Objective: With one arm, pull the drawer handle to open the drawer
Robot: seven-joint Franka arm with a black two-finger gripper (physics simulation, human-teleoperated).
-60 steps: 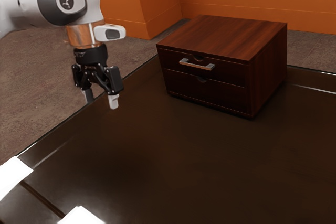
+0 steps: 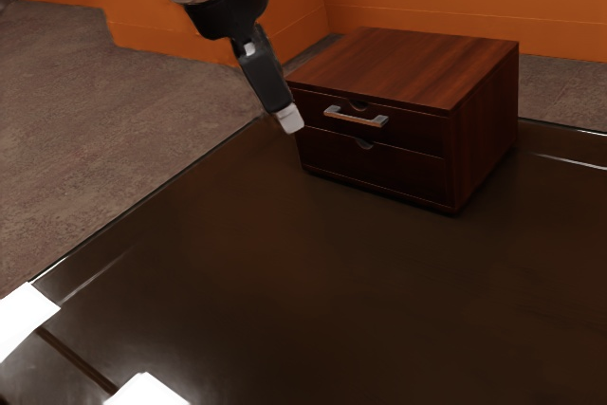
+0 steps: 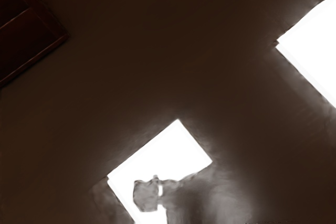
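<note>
Dark-wood drawer (image 2: 417,130) sits shut, far right on the tabletop (image 2: 285,282); the pincer (image 2: 289,120) has swung over from the left, tilted, just left of its handle (image 2: 356,118) (apart or together, I cannot tell), poised to grasp.

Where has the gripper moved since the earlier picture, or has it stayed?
Yes, it moved. In the exterior view the gripper went toward that view's right, to the cabinet, and now is near the drawer handle.
</note>
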